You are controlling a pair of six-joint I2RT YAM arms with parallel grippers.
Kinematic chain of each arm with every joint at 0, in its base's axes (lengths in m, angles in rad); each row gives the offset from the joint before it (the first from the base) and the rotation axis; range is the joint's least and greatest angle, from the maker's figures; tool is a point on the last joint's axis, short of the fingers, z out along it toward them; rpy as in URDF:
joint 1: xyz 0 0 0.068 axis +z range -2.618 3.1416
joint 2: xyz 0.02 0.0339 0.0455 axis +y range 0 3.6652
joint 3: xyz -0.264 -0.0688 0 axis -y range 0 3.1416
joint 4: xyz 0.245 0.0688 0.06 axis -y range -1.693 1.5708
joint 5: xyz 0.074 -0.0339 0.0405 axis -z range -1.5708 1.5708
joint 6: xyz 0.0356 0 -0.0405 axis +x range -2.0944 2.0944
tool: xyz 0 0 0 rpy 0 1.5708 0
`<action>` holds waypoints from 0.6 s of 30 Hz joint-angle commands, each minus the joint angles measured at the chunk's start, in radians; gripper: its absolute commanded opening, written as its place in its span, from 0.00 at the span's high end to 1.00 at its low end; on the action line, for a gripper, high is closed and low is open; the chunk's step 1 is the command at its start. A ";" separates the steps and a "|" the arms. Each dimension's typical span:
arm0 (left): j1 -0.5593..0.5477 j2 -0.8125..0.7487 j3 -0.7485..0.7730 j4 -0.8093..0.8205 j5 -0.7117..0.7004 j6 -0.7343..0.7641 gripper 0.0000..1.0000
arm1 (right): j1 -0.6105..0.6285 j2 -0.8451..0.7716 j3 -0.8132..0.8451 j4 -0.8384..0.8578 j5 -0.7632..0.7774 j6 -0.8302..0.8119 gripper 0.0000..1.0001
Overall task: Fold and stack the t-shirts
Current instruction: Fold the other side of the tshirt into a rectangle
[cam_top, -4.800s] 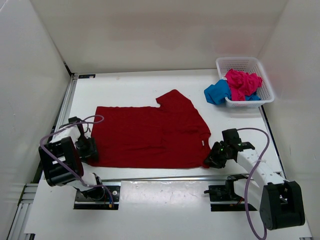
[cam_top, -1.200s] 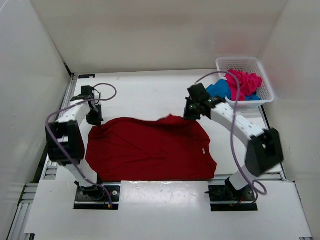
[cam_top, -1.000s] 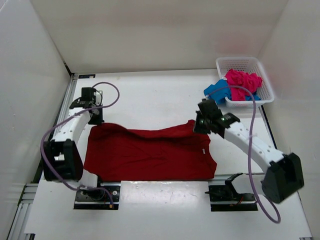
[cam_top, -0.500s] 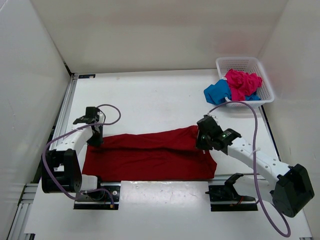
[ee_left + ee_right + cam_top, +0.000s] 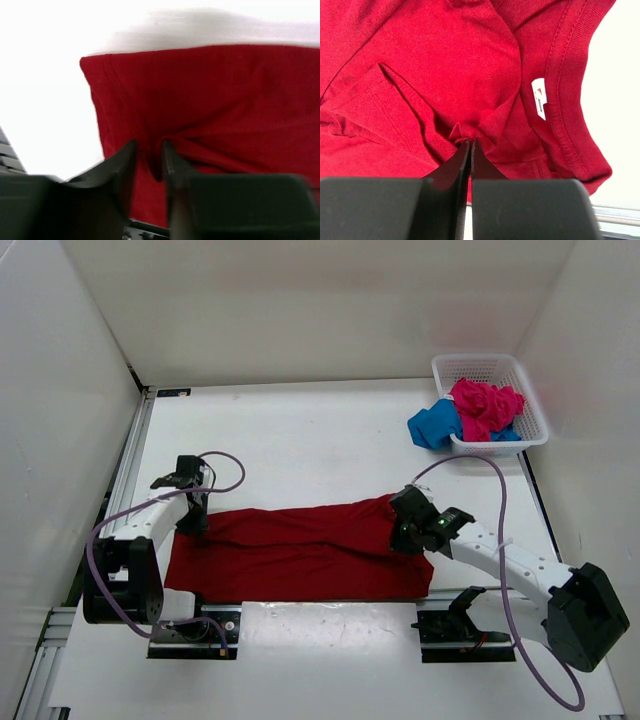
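The dark red t-shirt (image 5: 300,550) lies folded into a long band along the near side of the table. My left gripper (image 5: 193,523) sits at the band's far left corner. In the left wrist view its jaws (image 5: 148,145) stand slightly apart, open, with a loose pucker of the red cloth (image 5: 210,95) between them. My right gripper (image 5: 405,538) is low at the band's far right end, by the collar. Its jaws (image 5: 470,141) are shut on a pinch of the red fabric (image 5: 445,65), next to the white neck label (image 5: 539,98). The pink t-shirt (image 5: 482,405) and blue t-shirt (image 5: 433,425) are bunched in and over the basket.
The white mesh basket (image 5: 480,362) stands at the far right corner, with the blue shirt spilling over its left side. White walls close in the table at the left, back and right. A metal rail (image 5: 330,597) runs along the near edge, just past the shirt.
Both grippers have brought the shirt's far edge down toward the near side, so the shirt went from spread out to a folded band. The left jaws have narrowed.
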 commanded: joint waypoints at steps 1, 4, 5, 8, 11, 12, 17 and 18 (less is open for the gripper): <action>-0.011 -0.059 -0.012 -0.028 -0.045 -0.002 0.59 | 0.014 0.017 -0.010 0.021 0.000 0.018 1.00; -0.011 -0.117 0.013 -0.157 0.017 -0.002 0.37 | 0.014 0.039 -0.010 0.021 0.000 0.018 1.00; -0.011 -0.132 0.024 -0.201 0.045 -0.002 0.33 | 0.014 0.039 -0.010 0.021 0.000 0.018 1.00; -0.011 -0.197 0.036 -0.232 0.056 -0.002 0.30 | 0.014 0.050 -0.010 0.031 0.000 0.018 1.00; -0.040 -0.240 0.016 -0.174 -0.013 -0.002 0.28 | 0.014 0.059 -0.010 0.040 0.000 0.018 1.00; -0.061 -0.261 0.001 -0.125 -0.027 -0.002 0.28 | 0.014 0.059 -0.010 0.040 0.000 0.018 1.00; -0.144 -0.313 -0.047 -0.051 -0.059 -0.002 0.28 | 0.023 0.059 -0.010 0.040 0.000 0.018 1.00; -0.157 -0.322 -0.060 -0.033 -0.059 -0.002 0.28 | 0.023 0.059 -0.010 0.040 0.000 0.018 1.00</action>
